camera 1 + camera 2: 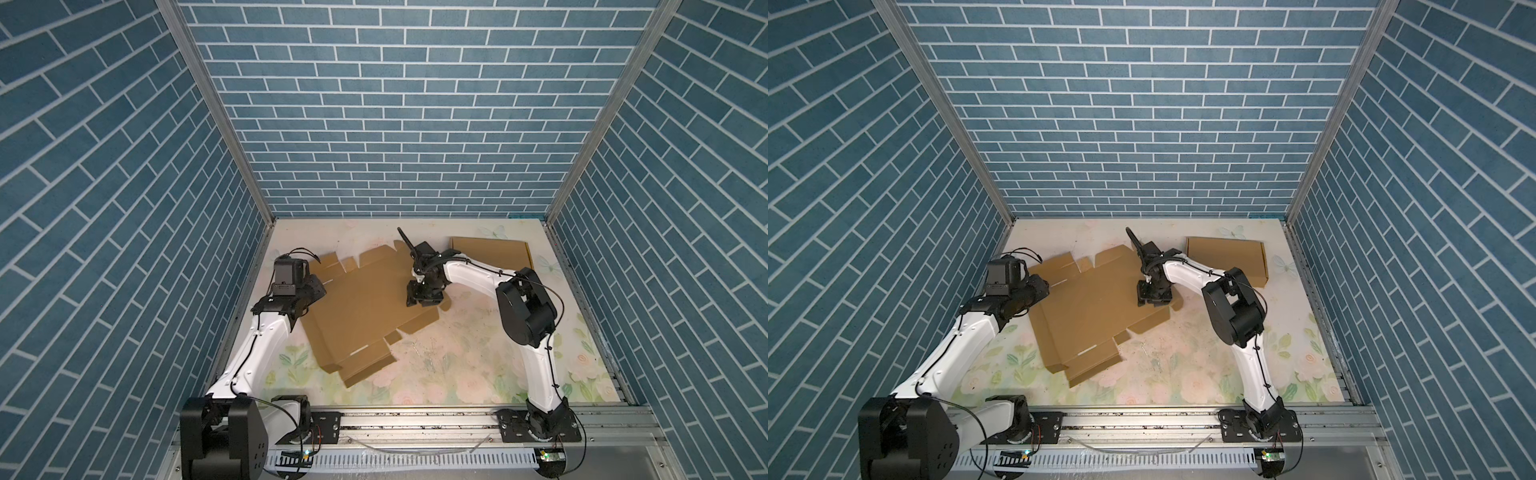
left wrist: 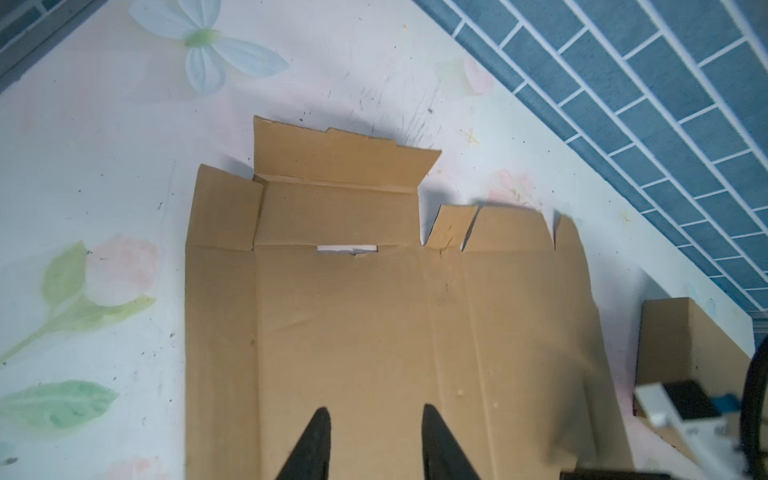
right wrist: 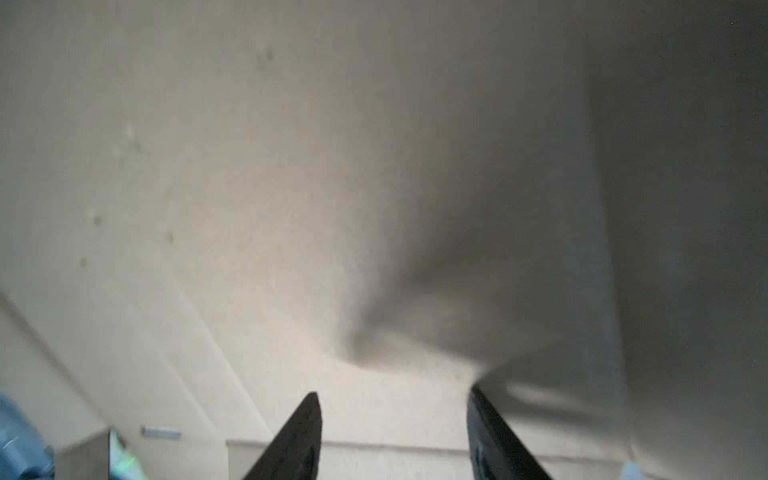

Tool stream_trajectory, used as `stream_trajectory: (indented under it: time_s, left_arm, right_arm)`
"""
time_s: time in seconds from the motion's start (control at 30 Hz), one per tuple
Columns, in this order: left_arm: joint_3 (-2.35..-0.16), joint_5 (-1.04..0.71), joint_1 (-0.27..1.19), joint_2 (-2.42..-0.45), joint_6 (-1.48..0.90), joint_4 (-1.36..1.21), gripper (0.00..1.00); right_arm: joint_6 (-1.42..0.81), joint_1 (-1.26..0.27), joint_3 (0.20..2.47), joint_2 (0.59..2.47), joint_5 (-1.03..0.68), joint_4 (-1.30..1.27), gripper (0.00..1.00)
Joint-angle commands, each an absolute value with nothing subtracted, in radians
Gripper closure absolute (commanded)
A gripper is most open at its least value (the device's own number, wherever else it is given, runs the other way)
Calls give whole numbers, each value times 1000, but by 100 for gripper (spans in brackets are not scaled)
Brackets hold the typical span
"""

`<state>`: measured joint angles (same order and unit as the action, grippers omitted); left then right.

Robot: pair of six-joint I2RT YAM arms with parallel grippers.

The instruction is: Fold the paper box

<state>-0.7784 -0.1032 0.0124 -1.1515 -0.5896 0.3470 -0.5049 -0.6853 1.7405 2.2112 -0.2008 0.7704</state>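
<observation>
Paper box (image 1: 365,309) (image 1: 1092,309): an unfolded brown cardboard blank lying flat on the floral counter (image 1: 457,365), left of centre and turned askew to the counter edges. Its flaps point toward the back wall and toward the near edge.

Left wrist view: the blank (image 2: 415,332) fills the middle. One long flap (image 2: 345,160) on its far side is tilted up off the counter, and the other panels look flat.

Left pincer (image 1: 320,286) (image 2: 374,415): at the left edge of the blank. Jaws stand apart with bare cardboard visible between them and nothing clamped. Whether the tips touch the sheet, I cannot tell.

Right pincer (image 1: 424,299) (image 1: 1154,297): pointing down over the right end of the blank, close to the surface. In the right wrist view (blurred, very near the cardboard (image 3: 291,166)) the two fingers (image 3: 301,432) are spread wide, again with nothing between them. A cardboard edge lies just beside one of them. Contact with the sheet cannot be judged.

Second box (image 1: 490,249) (image 1: 1225,255) (image 2: 681,340): same brown cardboard, already closed up, at the back right of the counter, apart from the blank and partly behind the right arm.
</observation>
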Motion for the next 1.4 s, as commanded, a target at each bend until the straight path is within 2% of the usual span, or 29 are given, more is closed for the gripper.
stream_trajectory:
  time_s: [0.0,0.1,0.23,0.33,0.4,0.57,0.8,0.93,1.17,1.37]
  left_arm:
    - [-734,-127,7,-1151,-586,365,63]
    - [-701,-161,8,-1171,-611,325,63]
    - [-628,-212,16,-1225,-637,247,64]
    - [-595,-224,44,-1280,-650,199,66]
    - [-567,-232,66,-1307,-656,185,67]
    - [-491,-192,147,-1312,-694,174,68]
    - [-393,-166,182,-1213,-733,251,68]
    - [-346,-155,196,-1088,-762,321,69]
    - [-335,-132,261,-949,-820,443,69]
    - [-320,-156,350,-1043,-929,280,69]
  right_arm:
    - [-324,-670,1943,2346,135,897,38]
    - [-280,-674,2067,2335,139,861,33]
    - [-336,-684,2029,2224,34,822,32]
    - [-501,-686,1864,2098,-121,802,33]
    - [-624,-696,1675,1987,-194,743,33]
    - [-850,-700,1255,1736,-262,536,27]
    - [-967,-683,1099,1753,-322,362,24]
    - [-967,-681,1157,1841,-357,311,25]
    - [-880,-680,1528,2091,-395,428,29]
    - [-803,-638,1834,2266,-377,526,28]
